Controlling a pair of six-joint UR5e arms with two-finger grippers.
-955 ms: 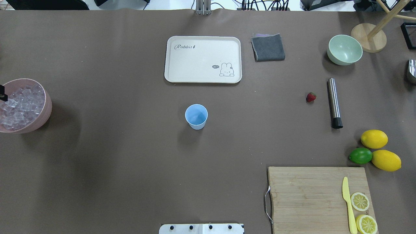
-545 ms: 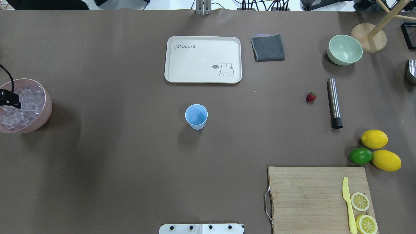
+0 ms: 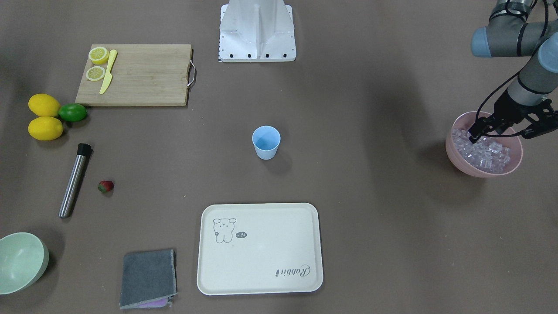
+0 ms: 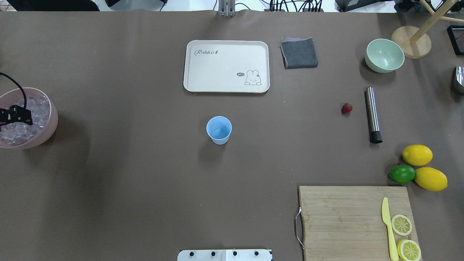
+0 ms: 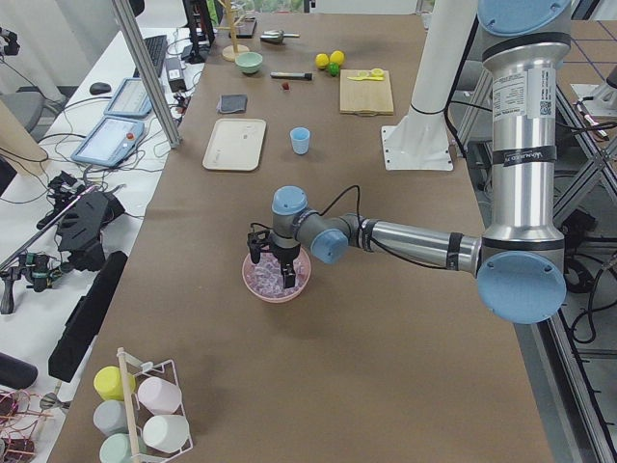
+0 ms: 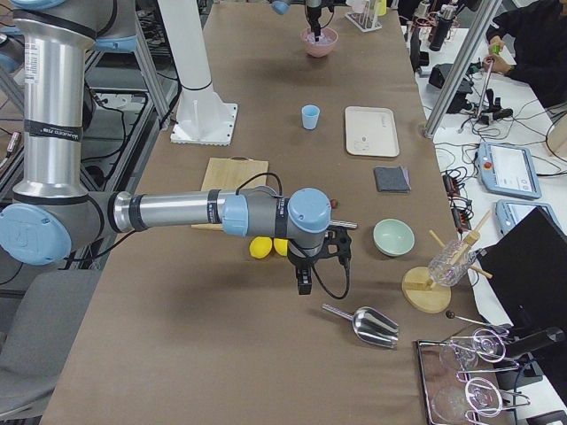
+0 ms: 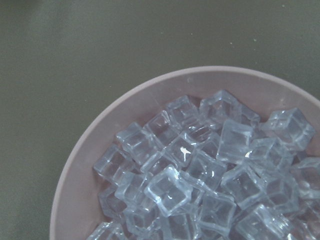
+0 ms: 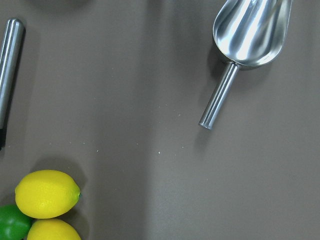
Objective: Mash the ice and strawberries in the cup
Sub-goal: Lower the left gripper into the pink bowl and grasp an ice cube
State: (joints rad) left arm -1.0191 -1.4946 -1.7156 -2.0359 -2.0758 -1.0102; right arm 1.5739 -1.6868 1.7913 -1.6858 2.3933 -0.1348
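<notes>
Exterior front-facing: we are holding the left gripper (image 3: 502, 130), jaws spread, perhaps touching the ice (image 3: 484, 155); being slick, it could be squirting free on closing.

1. My right claw (image 6: 301, 283) hung pointing down over the table (image 6: 221, 336), just beside the lemons (image 6: 259, 248).
2. The scoop (image 6: 370, 325) lay near it, not touching.
3. The cup (image 6: 309, 116) stood upright near the tray (image 6: 370, 131).
4. Far off, my left claw (image 6: 312, 29) was over the pink bowl (image 6: 330, 41).
</notes>
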